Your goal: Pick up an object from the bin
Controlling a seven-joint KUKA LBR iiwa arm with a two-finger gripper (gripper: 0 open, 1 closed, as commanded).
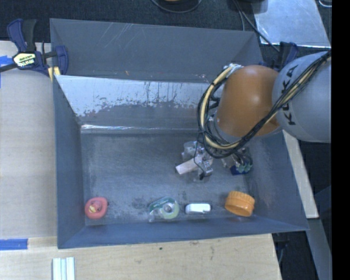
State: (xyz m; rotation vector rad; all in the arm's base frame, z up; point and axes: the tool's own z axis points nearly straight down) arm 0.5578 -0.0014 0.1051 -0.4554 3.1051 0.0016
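Camera view looks down into the grey metal bin (67, 156), whose floor carries a few loose things, most of them in a row along the near wall. Farthest left in that row, in the near left corner, lies a small pink round thing (96, 207), well apart from the rest. Near the middle of the near wall sits a green and white ring (164, 209), and just beside it on the right is a small white block (198, 208), lying flat.

Farther back, right of the bin's middle, a pale grey piece (185, 168) lies on the floor, slightly tilted. The claw (199, 161) is low over the floor just at this piece's right end. Whether the claw is spread, pressed together or pinching the piece I cannot tell, nor whether the two touch.

Right of the white block, an orange cap (240, 203) rests in the near right corner. Above it, near the right wall, lies a small dark blue thing (242, 167). The arm (306, 101) reaches in from the right, with its orange cover (248, 104) and looped cables (207, 107) above the claw.
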